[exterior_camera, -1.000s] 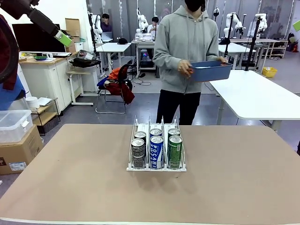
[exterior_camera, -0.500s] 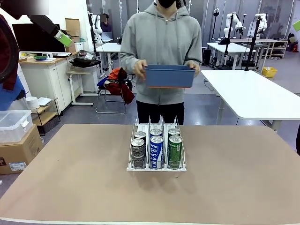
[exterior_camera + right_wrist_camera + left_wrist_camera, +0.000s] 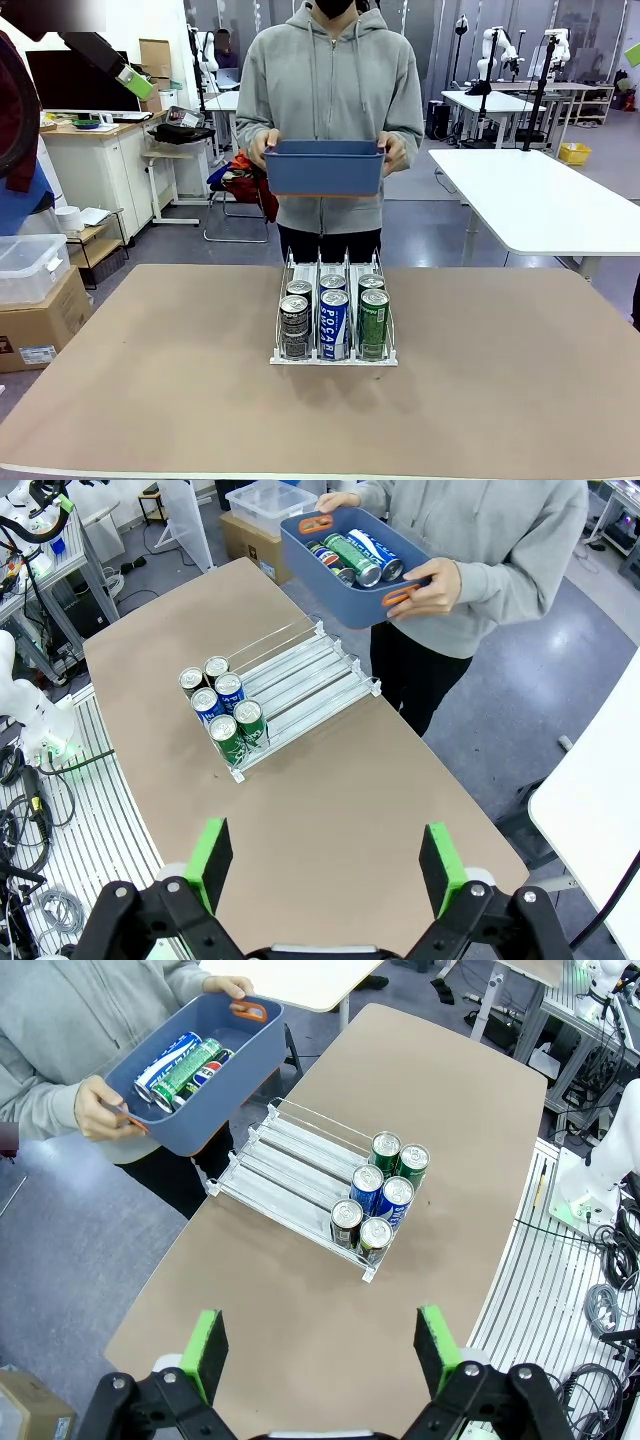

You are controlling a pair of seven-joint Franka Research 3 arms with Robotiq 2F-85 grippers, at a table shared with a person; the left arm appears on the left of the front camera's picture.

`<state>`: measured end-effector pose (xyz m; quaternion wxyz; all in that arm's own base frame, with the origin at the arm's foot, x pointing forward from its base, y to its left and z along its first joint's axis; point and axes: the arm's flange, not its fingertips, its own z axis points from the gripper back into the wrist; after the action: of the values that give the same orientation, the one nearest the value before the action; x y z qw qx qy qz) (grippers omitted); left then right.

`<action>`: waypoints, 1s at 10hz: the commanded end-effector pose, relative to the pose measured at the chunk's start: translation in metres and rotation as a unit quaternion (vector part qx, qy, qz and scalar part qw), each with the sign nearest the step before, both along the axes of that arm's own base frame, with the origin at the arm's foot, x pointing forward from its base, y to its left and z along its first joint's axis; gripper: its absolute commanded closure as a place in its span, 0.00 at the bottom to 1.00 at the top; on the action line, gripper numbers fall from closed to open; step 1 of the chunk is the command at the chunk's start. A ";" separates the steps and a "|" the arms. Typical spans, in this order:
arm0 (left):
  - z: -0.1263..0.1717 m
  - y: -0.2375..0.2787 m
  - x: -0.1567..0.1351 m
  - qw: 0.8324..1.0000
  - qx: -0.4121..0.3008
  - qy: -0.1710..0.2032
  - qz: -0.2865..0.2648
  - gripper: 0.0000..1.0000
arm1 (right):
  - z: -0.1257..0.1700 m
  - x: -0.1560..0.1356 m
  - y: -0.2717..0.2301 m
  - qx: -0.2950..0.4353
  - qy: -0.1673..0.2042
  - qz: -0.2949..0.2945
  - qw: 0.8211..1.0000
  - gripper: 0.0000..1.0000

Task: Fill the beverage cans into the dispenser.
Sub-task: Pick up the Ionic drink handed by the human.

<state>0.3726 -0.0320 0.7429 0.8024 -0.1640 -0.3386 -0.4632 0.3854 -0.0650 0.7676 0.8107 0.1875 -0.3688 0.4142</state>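
Beverage cans (image 3: 333, 318) stand six strong at the dispenser's (image 3: 334, 361) near end, mid-table. The person (image 3: 330, 80) has swung round from the right and now faces it squarely, blue bin (image 3: 325, 170) of spare cans (image 3: 178, 1063) in both hands. The brown table (image 3: 140, 400) lies bare all round, the dispenser's back end at its far edge. The left gripper (image 3: 320, 1317) and right gripper (image 3: 323, 830) hover high, fingers spread wide, holding nothing.

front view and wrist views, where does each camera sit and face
Front: robot's table edge, facing across the dispenser to the person holding a blue bin; left fingers top left.
Left wrist: high, looking down past open left fingers at dispenser and bin.
Right wrist: same from the opposite side, right fingers open.
Shared by all: six standing beverage cans.
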 end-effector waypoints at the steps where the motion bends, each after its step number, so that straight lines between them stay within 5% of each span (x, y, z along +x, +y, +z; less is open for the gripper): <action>1: 0.000 0.001 0.000 1.000 0.001 -0.002 -0.003 0.00 | -0.001 0.000 0.002 0.000 -0.001 0.001 1.000 0.00; 10: 0.000 0.001 0.000 1.000 0.001 -0.002 -0.003 0.00 | -0.001 0.000 0.002 0.000 -0.001 0.001 1.000 0.00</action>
<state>0.3726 -0.0320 0.7429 0.8024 -0.1640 -0.3386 -0.4632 0.3854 -0.0650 0.7676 0.8107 0.1875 -0.3688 0.4142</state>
